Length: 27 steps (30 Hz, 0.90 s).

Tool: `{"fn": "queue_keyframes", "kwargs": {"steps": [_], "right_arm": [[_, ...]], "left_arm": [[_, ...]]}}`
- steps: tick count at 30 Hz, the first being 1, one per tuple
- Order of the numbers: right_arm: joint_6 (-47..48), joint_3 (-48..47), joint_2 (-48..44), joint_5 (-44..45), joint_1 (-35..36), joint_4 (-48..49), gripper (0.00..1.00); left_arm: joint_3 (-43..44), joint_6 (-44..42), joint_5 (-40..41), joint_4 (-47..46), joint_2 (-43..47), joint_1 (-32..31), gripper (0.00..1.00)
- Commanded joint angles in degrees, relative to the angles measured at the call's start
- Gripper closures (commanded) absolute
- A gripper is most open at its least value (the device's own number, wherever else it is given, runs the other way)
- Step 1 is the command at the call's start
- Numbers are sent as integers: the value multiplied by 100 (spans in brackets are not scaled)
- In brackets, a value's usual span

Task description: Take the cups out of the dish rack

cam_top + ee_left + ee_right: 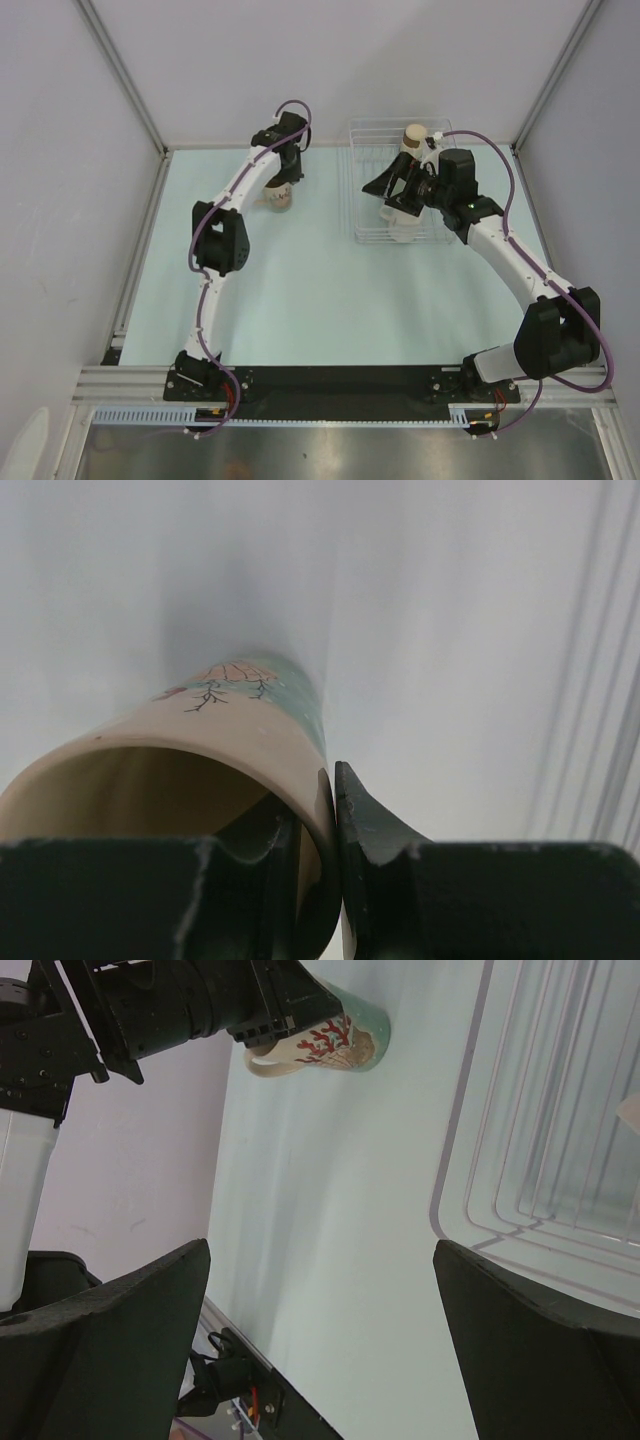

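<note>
My left gripper (283,182) is shut on the rim of a cream cup (279,198) with printed branches and a green base, standing upright on the table, left of the dish rack (355,180). In the left wrist view one finger (250,860) sits inside the cup (200,740) and the other presses its outer wall. The right wrist view shows the same cup (335,1040). My right gripper (388,195) hovers open over the rack, above a white cup (400,222). A tan brown-topped cup (415,136) stands at the rack's far end. Nothing lies between the right gripper's (320,1340) fingers.
The rack's white wire corner (458,1110) runs along the right of the right wrist view. Grey walls and metal posts (120,75) enclose the pale green table (300,300) on three sides. The arm bases sit on a black rail (340,380) at the near edge.
</note>
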<state>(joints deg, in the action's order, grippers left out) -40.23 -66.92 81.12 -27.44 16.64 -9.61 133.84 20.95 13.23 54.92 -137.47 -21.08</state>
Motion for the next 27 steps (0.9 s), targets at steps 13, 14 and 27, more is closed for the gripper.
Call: {"fn": "queue_keyframes", "kwargs": {"steps": [13,14,27], "right_arm": [[41,91,-158,-51,-3,152,0],[59,65,-167,-42,-12,135,0],[1964,-1173,-229,3213,417,-2272,0]], "left_arm": [[116,-3,531,-227,993,-133,32],[116,6,548,-218,1046,-168,26],[-638,-3,311,-866,2996,-950,0]]}}
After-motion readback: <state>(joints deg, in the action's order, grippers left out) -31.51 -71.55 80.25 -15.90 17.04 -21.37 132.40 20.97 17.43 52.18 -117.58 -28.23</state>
